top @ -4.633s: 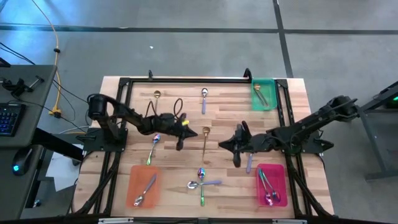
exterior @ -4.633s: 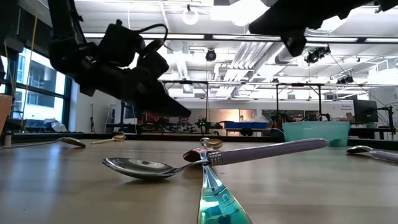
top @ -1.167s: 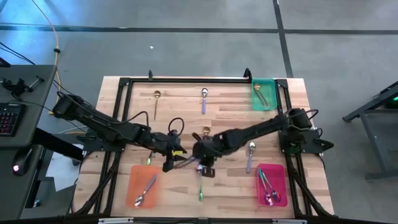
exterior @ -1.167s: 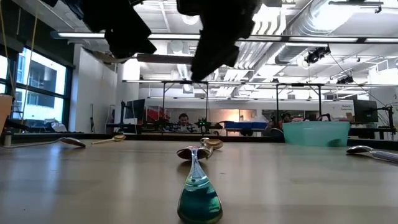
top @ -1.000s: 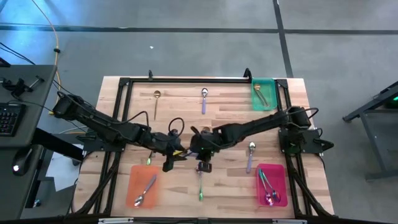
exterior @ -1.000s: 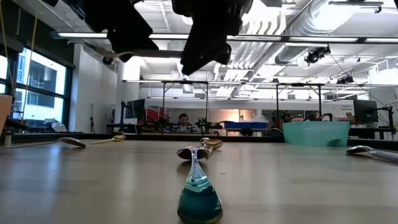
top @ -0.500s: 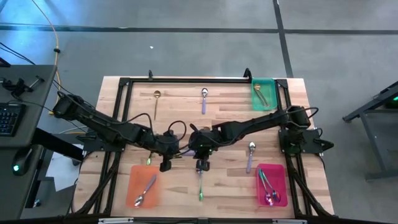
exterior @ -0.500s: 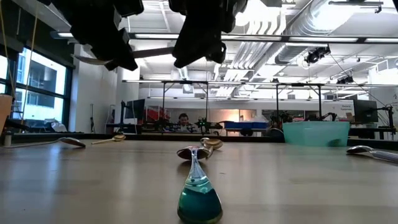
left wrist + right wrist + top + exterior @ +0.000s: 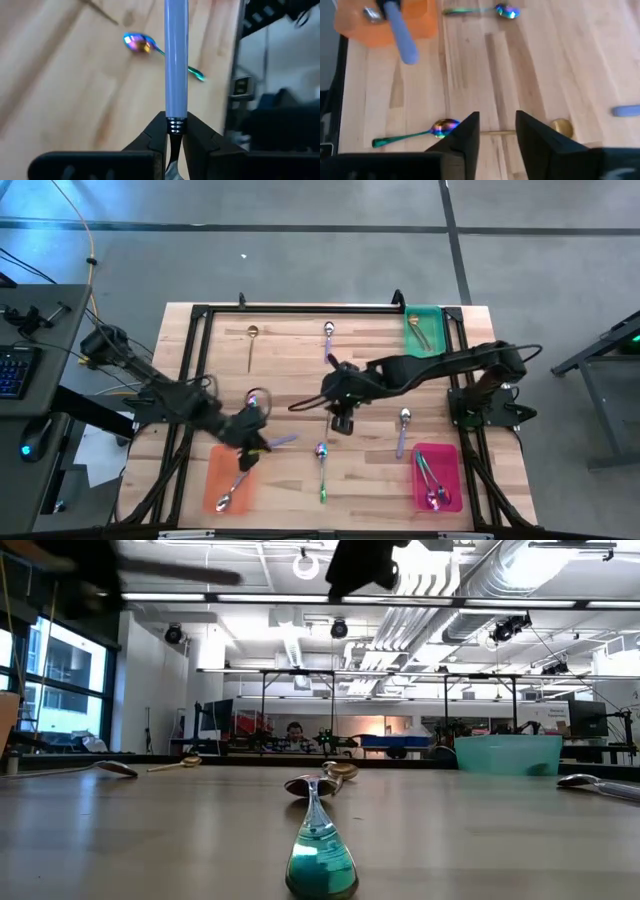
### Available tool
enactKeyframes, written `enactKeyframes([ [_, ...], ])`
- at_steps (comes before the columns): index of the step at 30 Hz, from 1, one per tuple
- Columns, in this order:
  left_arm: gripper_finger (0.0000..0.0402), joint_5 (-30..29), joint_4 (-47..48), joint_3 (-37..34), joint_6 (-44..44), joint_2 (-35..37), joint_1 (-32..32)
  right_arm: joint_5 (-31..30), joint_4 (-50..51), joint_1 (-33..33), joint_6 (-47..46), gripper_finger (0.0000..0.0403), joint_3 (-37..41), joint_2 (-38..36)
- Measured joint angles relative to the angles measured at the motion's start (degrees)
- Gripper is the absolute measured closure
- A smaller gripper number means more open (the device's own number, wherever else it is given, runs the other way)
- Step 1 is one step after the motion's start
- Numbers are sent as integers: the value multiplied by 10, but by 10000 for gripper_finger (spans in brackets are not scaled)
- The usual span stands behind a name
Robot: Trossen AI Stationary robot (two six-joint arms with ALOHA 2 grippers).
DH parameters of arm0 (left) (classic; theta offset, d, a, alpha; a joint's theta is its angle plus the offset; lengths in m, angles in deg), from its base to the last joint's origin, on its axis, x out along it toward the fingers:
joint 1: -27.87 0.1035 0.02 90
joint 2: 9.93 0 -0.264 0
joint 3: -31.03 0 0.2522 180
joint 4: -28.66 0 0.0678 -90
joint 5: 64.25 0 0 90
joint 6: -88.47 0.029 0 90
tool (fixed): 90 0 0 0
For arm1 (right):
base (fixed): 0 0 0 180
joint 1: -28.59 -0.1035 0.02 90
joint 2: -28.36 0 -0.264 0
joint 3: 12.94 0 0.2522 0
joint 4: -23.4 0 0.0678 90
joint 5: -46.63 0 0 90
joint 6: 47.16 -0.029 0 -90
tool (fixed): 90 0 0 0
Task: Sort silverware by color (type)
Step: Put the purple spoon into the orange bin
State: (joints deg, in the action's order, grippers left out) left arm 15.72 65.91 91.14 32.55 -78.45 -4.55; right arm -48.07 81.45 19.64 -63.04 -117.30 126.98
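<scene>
My left gripper (image 9: 262,442) is shut on a lavender-handled silver spoon (image 9: 285,440), just right of the orange tray (image 9: 215,480). That tray holds one silver spoon (image 9: 235,480). My right gripper (image 9: 342,423) hangs open and empty over the table's middle, above a gold spoon (image 9: 561,127) and a rainbow spoon (image 9: 440,129) lying flat on the wood. A second rainbow spoon (image 9: 250,402) lies beside my left arm. In the low view the near rainbow spoon's handle (image 9: 320,860) points at the camera. My left gripper (image 9: 172,137) pinches the spoon between its two fingers at the metal neck (image 9: 175,126), right where the lavender handle begins. The handle (image 9: 176,55) runs straight on past the fingertips, in line with them, toward the table's right. The spoon is lifted clear; its bowl is hidden behind the fingers.
At the far right a green tray (image 9: 425,332) holds a gold spoon. At the near right a pink tray (image 9: 437,477) holds rainbow spoons. A gold spoon (image 9: 250,345) and a lavender-handled spoon (image 9: 328,340) lie at the far edge, another lavender-handled one (image 9: 402,430) near the pink tray.
The lavender-handled spoon was held up between both grippers; my right gripper has let go of it and stayed over the table's middle. My left gripper has carried the spoon, clear of the table, toward the near left, up to the orange tray.
</scene>
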Motion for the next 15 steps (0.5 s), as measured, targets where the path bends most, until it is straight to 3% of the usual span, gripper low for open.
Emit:
enactKeyframes([
  [8, 377, -168, 29, 9, -407, -15, -227, -59, 12, 0, 8, 394, 8, -42],
  [15, 377, -186, 160, 67, -618, -119, -311, -63, 18, 0, -1, 391, 8, -43],
])
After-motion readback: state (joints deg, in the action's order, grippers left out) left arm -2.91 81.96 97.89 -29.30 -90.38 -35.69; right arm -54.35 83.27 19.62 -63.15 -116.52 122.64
